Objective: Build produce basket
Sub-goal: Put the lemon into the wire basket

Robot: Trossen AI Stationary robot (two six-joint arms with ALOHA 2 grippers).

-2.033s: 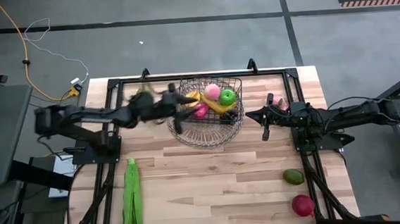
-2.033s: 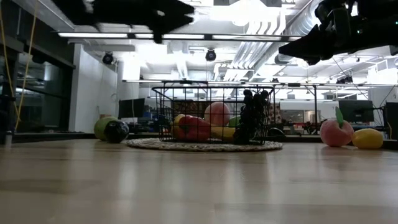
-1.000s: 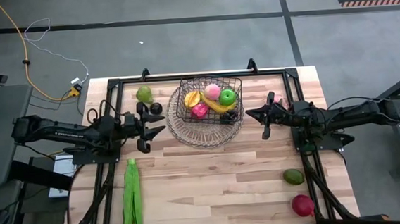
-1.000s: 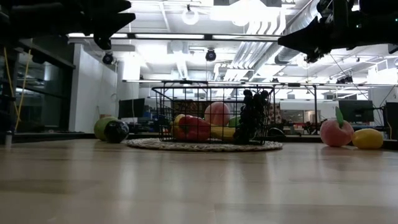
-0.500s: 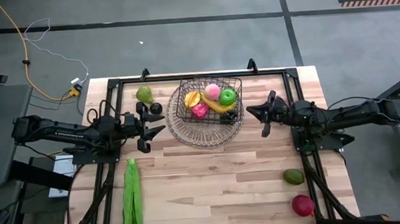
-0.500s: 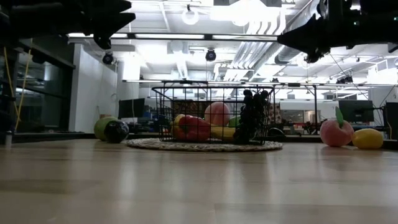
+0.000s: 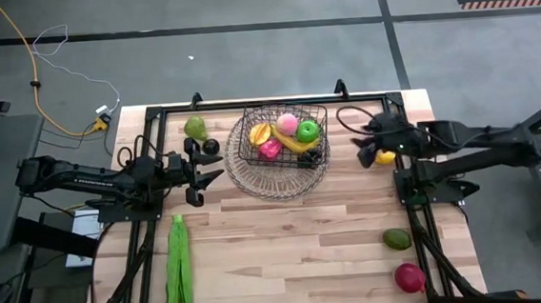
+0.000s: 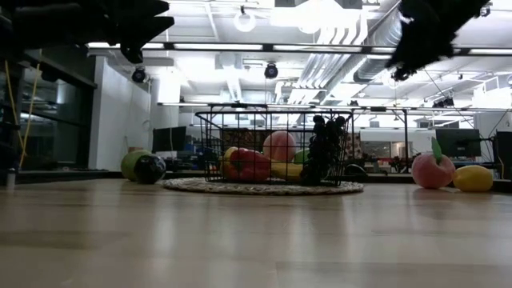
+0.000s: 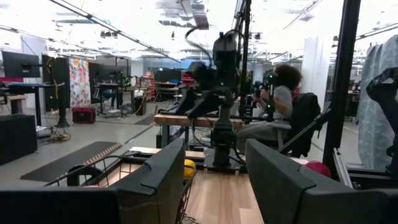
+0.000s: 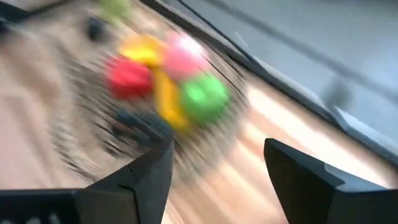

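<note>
Your right gripper (image 10: 217,180) is showing its fingers spread apart with nothing between them, and it is hanging near the bench's far right side, just beside a yellow fruit (image 7: 385,157) lying on the bench (image 7: 287,255). The blur in its wrist view suggests the arm is swinging, and the camera is looking toward the basket (image 7: 281,147), so I cannot tell whether you are going for the yellow fruit or lining up on the basket.

Your left gripper (image 9: 211,180) is also holding its fingers apart and empty, parked to the left of the basket and pointing across at it. That looks like a waiting pose, clear of the wire rim so the other arm has room.

The basket is sitting at the far middle of the bench on a round mat (image 8: 264,188), already carrying a banana (image 7: 294,141), a green apple (image 7: 308,130), a pink piece (image 7: 288,123), a red piece (image 7: 270,150) and dark grapes (image 8: 323,148).

Much produce is still lying outside it: long green pods (image 7: 177,265) at the near left, a green pear (image 7: 194,128) and a dark round fruit (image 7: 211,146) at the far left, and a green-brown fruit (image 7: 397,239) and red apple (image 7: 409,276) at the near right. The loose pieces are scattered toward the corners, so each arm is probably taking the ones on its own side.
</note>
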